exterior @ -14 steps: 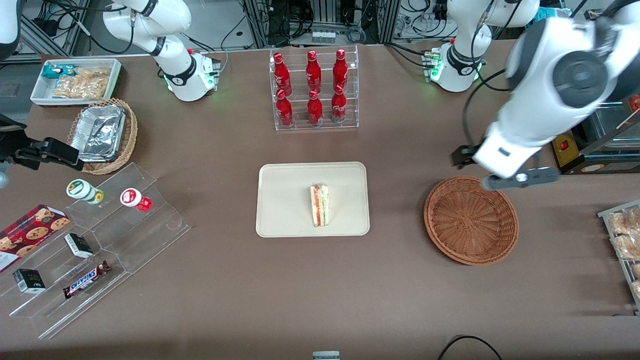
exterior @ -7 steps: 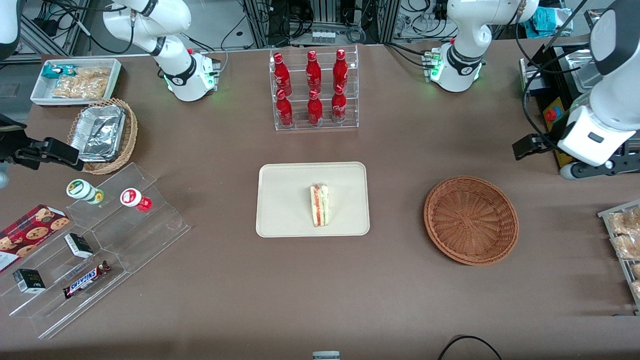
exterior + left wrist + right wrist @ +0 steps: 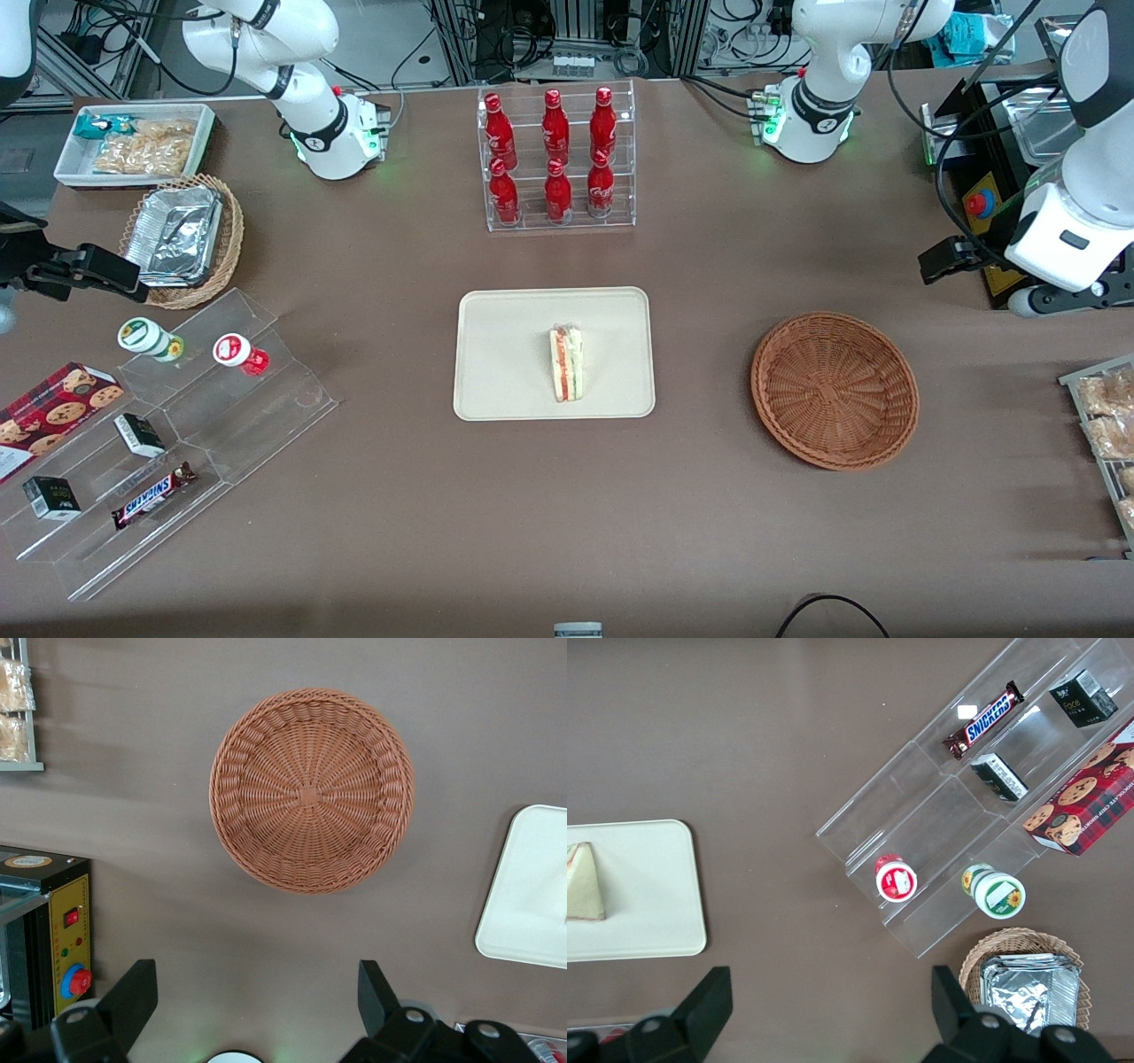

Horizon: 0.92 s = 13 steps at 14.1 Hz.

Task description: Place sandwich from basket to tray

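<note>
Sandwich (image 3: 567,363) lies on the tray (image 3: 505,354), roughly at the tray's middle, resting on one flat face with its red and green filling edge turned up toward the front camera. The tray sits flat on the brown table (image 3: 567,523), nearer to the front camera than the clear rack of red bottles (image 3: 556,158).

Basket (image 3: 834,389) holds nothing; its woven floor is fully visible in both the front and left wrist views. It stands on the table beside the tray, toward the working arm's end, apart from the tray with bare table between them.

Left arm's gripper (image 3: 257,992) is raised above the table at the working arm's end, near a black box with a yellow panel and red button (image 3: 71,943). Its two fingers (image 3: 133,997) are spread wide with nothing between them. In the left wrist view the basket lies below the gripper, apart from both fingers and not touched by either. One end of the tray shows in that view; the sandwich does not.

Sandwich is well apart from the fingers: the whole basket and a stretch of table lie between the gripper and the tray. No contact between gripper and any task item.
</note>
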Tool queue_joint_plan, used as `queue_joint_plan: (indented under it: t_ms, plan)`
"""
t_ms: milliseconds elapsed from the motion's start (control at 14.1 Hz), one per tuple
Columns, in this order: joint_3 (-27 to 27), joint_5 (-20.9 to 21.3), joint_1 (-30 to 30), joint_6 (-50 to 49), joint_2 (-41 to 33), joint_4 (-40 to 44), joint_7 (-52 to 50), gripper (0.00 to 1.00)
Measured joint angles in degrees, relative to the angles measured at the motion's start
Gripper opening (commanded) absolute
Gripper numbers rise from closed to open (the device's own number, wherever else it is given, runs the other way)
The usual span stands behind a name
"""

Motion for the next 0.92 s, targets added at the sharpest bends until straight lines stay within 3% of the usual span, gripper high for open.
queue_joint_plan:
  t_ms: [920]
  plan:
    - [0.0, -0.4, 0.9, -1.5, -4.5, 0.3, 0.0, 1.0]
